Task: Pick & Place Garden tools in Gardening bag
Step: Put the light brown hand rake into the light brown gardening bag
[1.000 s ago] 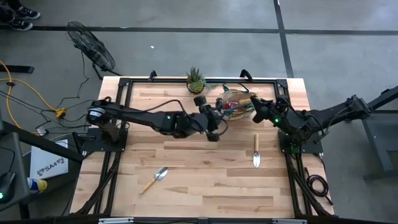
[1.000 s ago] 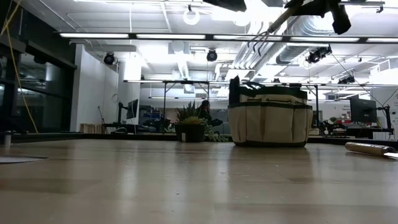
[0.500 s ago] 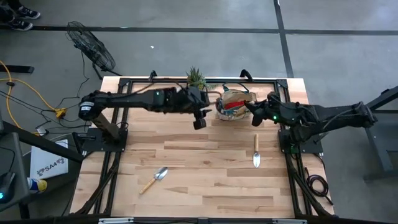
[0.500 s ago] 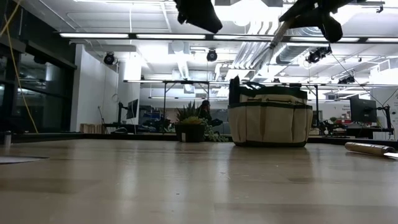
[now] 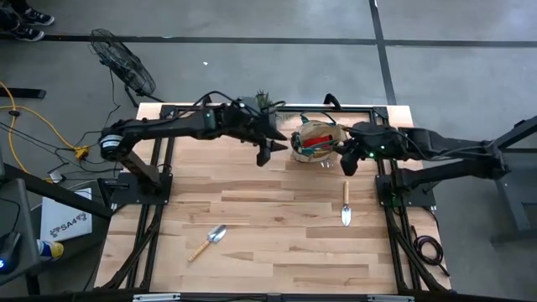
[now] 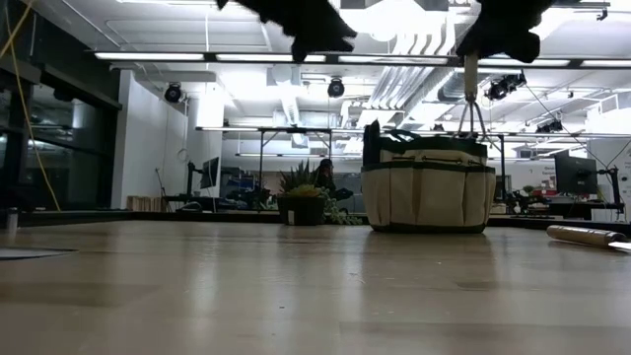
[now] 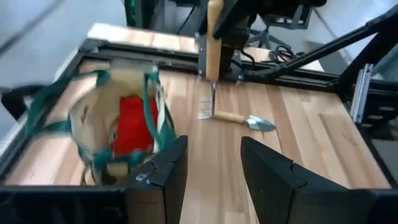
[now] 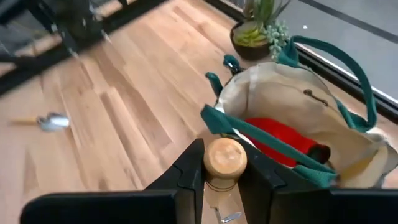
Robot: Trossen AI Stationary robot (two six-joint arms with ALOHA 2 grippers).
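Observation:
The tan gardening bag [image 5: 317, 138] with green trim stands at the far middle of the table, and a red glove [image 8: 280, 140] lies inside it. My right gripper [image 5: 346, 159] is just to the right of the bag and is shut on a small wooden-handled rake [image 6: 471, 94]. The rake hangs beside the bag's rim. My left gripper [image 7: 214, 168] hovers open and empty left of the bag [image 7: 118, 124], above the table. Two trowels lie flat on the wood: one [image 5: 345, 204] near the right edge, the other [image 5: 208, 242] at the near left. My right gripper pinches the rake's wooden handle near its rounded top end [image 8: 225, 157] between its two fingers, which lie across the handle. They come slanting down from the table's right side. The rake hangs upright with its tines [image 6: 472, 123] down, clear of the table.
A spiky potted plant [image 6: 304, 197] stands at the far edge left of the bag, partly under my left arm in the high view. Dark frame rails run along the table's edges. Bare wood spreads across the middle and the near side.
My left gripper has swung slightly away from the bag, and it has stayed open. My right gripper has tipped and rolled over the bag's right side. The rake has turned from slanting, with its tines out to the left, to hanging straight down.

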